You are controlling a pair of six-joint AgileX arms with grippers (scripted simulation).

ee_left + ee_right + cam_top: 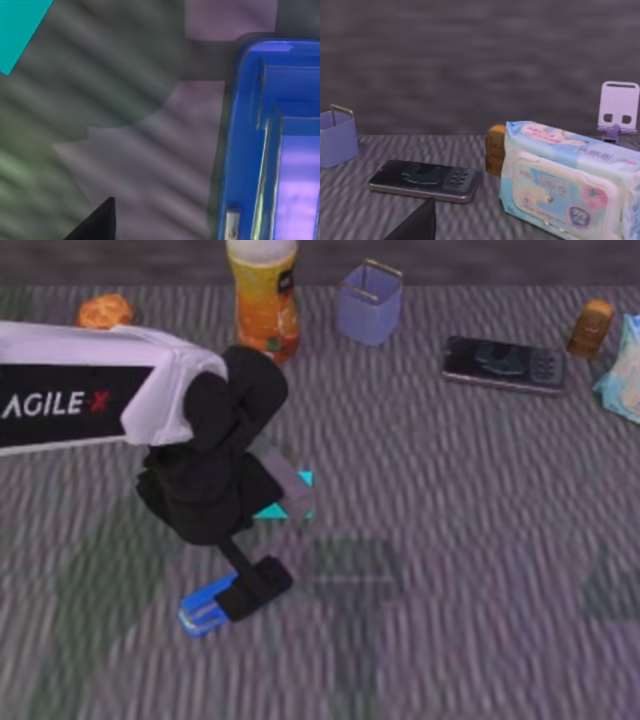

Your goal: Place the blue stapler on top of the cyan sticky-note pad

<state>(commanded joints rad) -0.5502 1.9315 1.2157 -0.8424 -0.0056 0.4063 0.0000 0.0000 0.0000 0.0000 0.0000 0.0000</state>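
Observation:
The blue stapler [204, 609] lies on the table at the lower left of the top view, and it fills one side of the left wrist view [270, 145]. My left gripper [252, 586] hangs open right over the stapler's farther end. Only one dark fingertip [102, 222] shows, standing apart from the stapler. The cyan sticky-note pad [290, 504] lies flat just beyond, mostly hidden under my left arm; one corner [17, 27] shows in the wrist view. My right arm is out of the top view, parked at the right, with one fingertip [422, 222] showing.
Along the back stand an orange juice bottle [265, 295], a lavender cup [370, 302] and a small orange item [104, 310]. At the back right lie a phone [505, 365], a brown loaf [592, 328] and a pack of wipes [625, 370].

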